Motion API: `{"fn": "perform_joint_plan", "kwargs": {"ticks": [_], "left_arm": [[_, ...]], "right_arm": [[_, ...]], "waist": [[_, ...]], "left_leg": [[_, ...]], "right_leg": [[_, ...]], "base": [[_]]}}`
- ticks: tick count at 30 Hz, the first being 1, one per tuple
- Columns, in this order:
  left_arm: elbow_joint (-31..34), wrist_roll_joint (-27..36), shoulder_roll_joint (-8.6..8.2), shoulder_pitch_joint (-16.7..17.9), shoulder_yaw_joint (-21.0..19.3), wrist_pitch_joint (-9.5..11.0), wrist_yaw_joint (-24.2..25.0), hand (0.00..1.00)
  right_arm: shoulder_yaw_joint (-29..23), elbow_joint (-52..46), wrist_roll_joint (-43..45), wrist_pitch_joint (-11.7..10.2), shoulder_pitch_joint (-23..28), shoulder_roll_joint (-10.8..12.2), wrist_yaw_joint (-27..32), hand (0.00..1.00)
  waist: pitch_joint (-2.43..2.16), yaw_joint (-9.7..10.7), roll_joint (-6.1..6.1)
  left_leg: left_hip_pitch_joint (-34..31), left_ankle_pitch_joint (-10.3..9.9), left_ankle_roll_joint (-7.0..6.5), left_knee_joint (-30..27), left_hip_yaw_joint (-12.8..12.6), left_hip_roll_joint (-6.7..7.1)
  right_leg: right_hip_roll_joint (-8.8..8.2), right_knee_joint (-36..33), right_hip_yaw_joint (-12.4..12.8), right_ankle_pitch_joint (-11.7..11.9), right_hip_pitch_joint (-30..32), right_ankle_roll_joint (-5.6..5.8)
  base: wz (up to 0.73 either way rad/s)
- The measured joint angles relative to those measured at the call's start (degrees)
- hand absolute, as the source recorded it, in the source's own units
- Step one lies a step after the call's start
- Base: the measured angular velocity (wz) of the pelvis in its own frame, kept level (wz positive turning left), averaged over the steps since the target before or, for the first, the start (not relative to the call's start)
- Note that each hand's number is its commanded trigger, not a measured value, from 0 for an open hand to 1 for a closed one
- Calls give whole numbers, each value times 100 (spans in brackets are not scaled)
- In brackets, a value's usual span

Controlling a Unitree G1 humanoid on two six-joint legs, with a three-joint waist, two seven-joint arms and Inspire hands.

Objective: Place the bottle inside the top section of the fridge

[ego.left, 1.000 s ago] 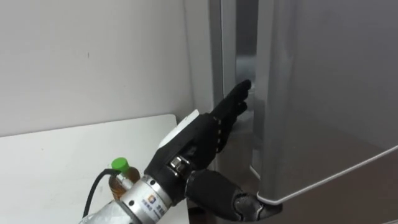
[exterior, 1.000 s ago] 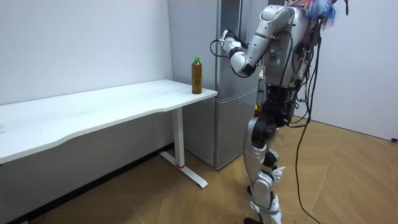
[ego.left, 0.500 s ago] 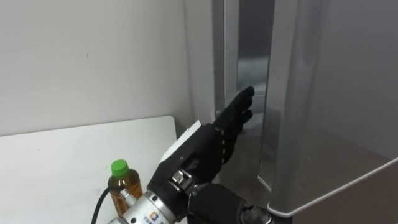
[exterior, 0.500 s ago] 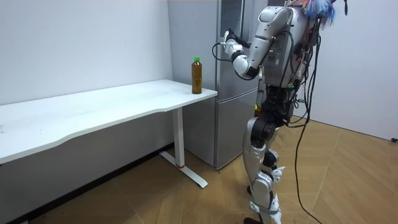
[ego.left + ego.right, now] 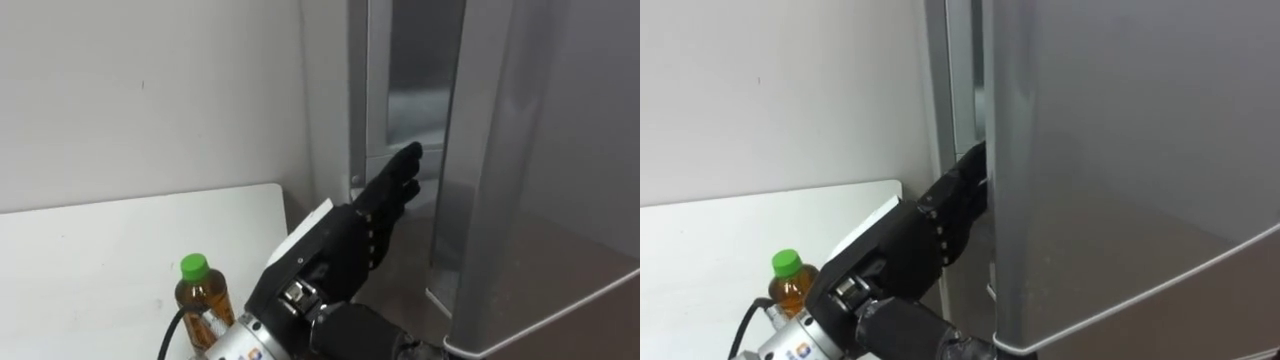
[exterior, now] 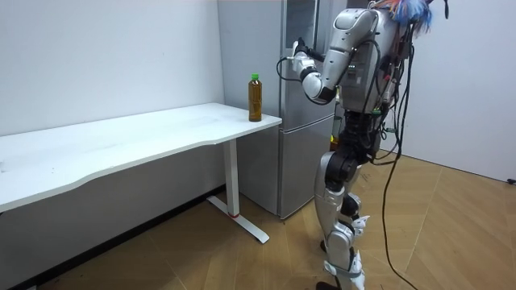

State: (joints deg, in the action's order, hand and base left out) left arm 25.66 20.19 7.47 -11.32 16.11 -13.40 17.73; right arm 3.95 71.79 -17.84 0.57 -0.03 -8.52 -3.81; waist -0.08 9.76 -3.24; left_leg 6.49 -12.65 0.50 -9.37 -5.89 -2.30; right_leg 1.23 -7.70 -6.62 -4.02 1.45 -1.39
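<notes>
No print legible in any view. Small sticker (image 5: 250, 352) on the wrist cuff behind the left hand (image 5: 340, 240): coloured mark, too small to read. Label (image 5: 207, 325) on the bottle (image 5: 197, 295): mostly hidden behind the wrist, print unreadable.

The fridge (image 5: 545, 150) door looks like brushed grey metal, smooth, with a soft satin sheen. The left hand (image 5: 350, 235) is covered in matt black. The bottle (image 5: 203, 305) is clear, glossy plastic, and its green cap (image 5: 193, 266) is smooth plastic too. The worktop (image 5: 90, 250) is smooth matt white, and the wall (image 5: 150, 90) behind it is matt and pale. The floor (image 6: 451, 234) is wood with a low gloss.
</notes>
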Motion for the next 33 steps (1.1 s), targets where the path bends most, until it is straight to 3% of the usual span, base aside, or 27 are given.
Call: {"fn": "perform_joint_plan", "kwargs": {"ticks": [4,13,23,27,29,33], "left_arm": [[34,-1,0,-22,78,1,37,0],[134,-197,0,-185,141,1,373,0],[190,-233,-1,-310,329,35,656,0],[189,-232,2,-376,510,132,674,0],[189,-232,4,-459,620,207,710,0],[189,-233,2,-520,740,255,772,0]], "right_arm": [[52,202,-6,-97,-95,0,9,0],[172,204,-220,-191,-99,23,69,0],[244,250,-246,-264,-102,18,67,0],[427,247,-271,-384,-108,5,120,0],[451,253,-270,-458,-120,-1,129,0],[496,247,-358,-481,-117,0,141,0]], "waist": [[1,11,0],[49,107,-20],[25,151,-60],[48,176,-50],[94,204,-65],[98,256,-85]], "left_leg": [[8,0,0,0,8,0],[-11,0,0,0,13,0],[18,0,0,0,-4,-1],[20,0,0,19,-6,4],[19,0,0,24,-6,9],[21,0,0,30,-10,8]], "right_leg": [[-2,1,-2,0,-16,0],[-1,43,13,-9,-63,11],[0,83,21,-8,-91,11],[-6,88,23,-7,-105,12],[-8,95,26,-13,-106,21],[-3,98,41,-17,-99,26]], "base": [[1],[3],[0],[0],[0],[-2]]}}
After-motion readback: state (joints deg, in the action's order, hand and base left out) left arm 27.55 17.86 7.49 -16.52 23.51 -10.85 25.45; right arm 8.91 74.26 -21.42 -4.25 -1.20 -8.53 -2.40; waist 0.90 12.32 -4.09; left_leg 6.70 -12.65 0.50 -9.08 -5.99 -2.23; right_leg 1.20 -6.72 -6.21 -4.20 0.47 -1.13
